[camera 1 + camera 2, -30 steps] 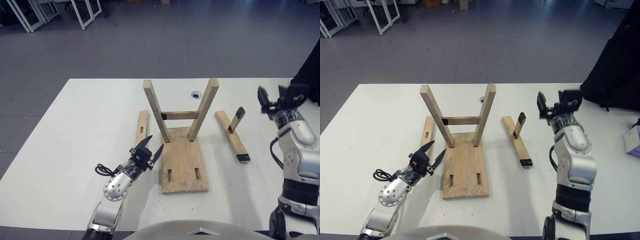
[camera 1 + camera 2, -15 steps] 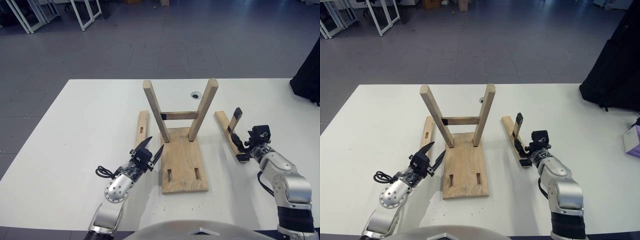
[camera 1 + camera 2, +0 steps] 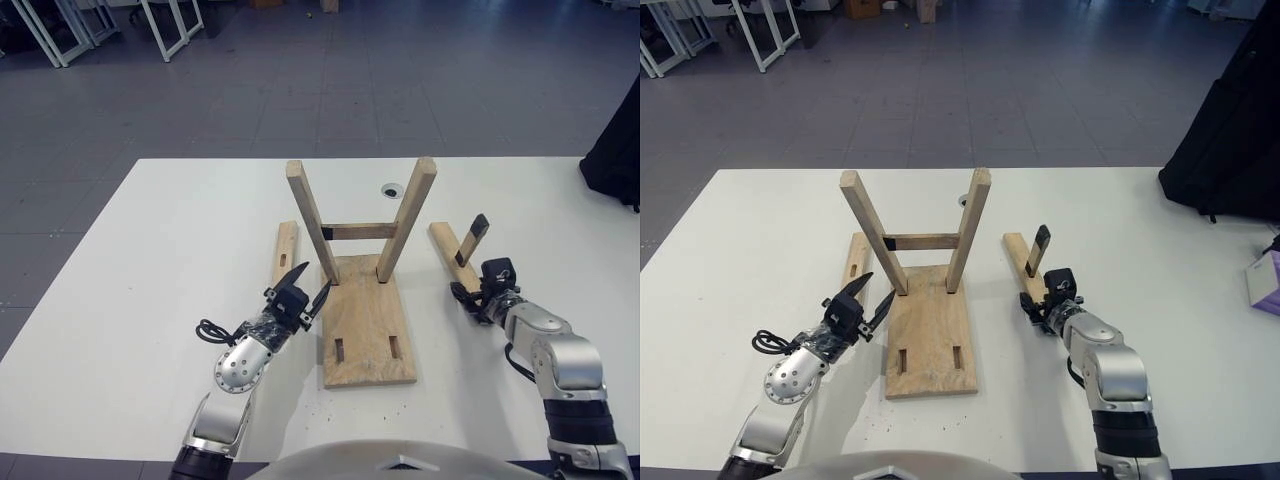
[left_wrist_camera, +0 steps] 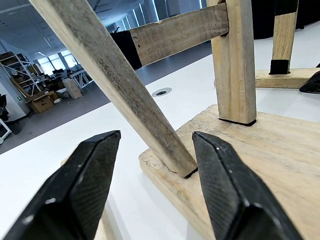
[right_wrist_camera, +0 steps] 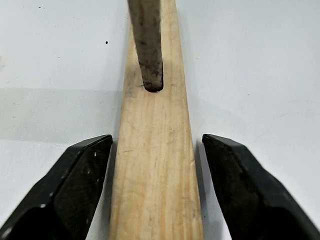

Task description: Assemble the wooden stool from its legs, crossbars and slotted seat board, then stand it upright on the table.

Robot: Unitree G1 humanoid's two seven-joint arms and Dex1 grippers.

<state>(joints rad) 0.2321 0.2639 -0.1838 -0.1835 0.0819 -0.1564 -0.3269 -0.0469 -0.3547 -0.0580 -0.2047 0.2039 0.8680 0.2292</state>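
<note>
The seat board [image 3: 368, 320] lies flat mid-table with two legs [image 3: 312, 222] standing in its far slots, joined by a crossbar [image 3: 360, 231]. The left gripper [image 3: 300, 297] hovers at the board's near-left edge, fingers apart, aimed at the base of the left standing leg. A loose leg [image 3: 285, 253] lies just left of it. On the right, another leg [image 3: 450, 250] with a short crossbar [image 3: 472, 238] plugged in lies on the table [image 3: 150, 260]; the right gripper [image 3: 478, 298] straddles it, fingers spread on either side, not clamped.
</note>
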